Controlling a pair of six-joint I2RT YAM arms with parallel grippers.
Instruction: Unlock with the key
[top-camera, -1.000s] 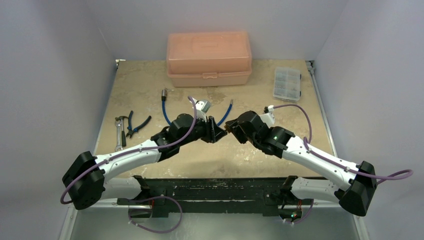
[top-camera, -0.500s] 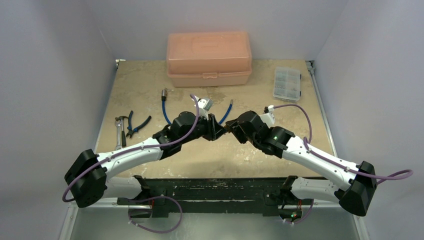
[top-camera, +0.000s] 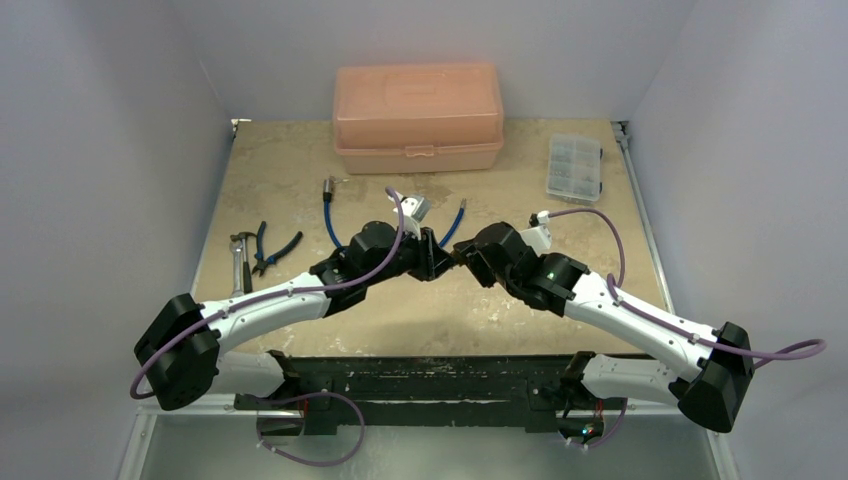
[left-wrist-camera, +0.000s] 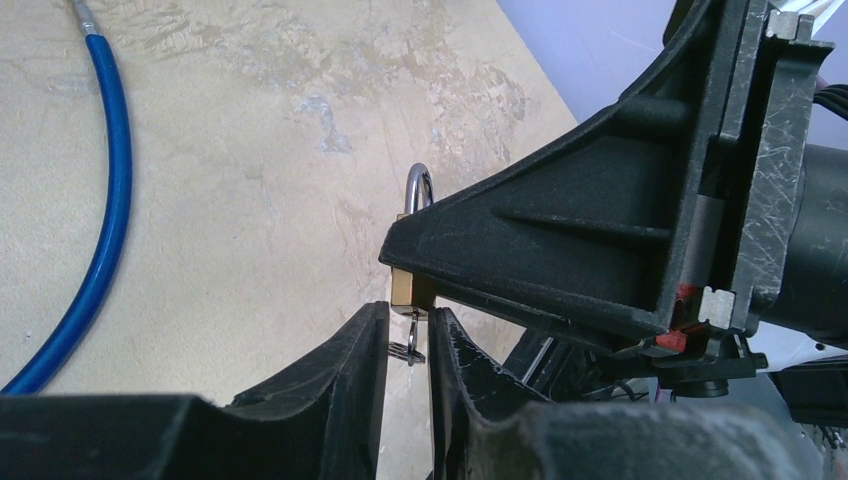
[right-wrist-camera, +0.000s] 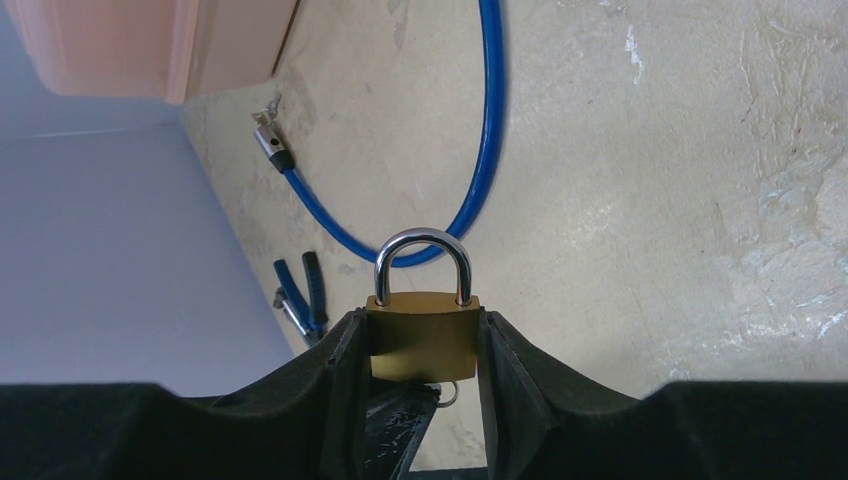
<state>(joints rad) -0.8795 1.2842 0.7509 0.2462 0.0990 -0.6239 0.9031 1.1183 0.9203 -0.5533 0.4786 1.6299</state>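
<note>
The key (left-wrist-camera: 410, 335) sits in the narrow gap between the left fingers (left-wrist-camera: 345, 380), shaft pointing into the bottom of the padlock (right-wrist-camera: 422, 335) that the right fingers (right-wrist-camera: 335, 390) clamp; whether it is pinched I cannot tell.

Left tool (left-wrist-camera: 408, 350) and right tool (right-wrist-camera: 422, 350) bar each other; blue cable (right-wrist-camera: 488, 150) behind, open tabletop (top-camera: 520, 185) rightward

Left hand (left-wrist-camera: 408, 332) opposite right hand (right-wrist-camera: 421, 342)
</note>
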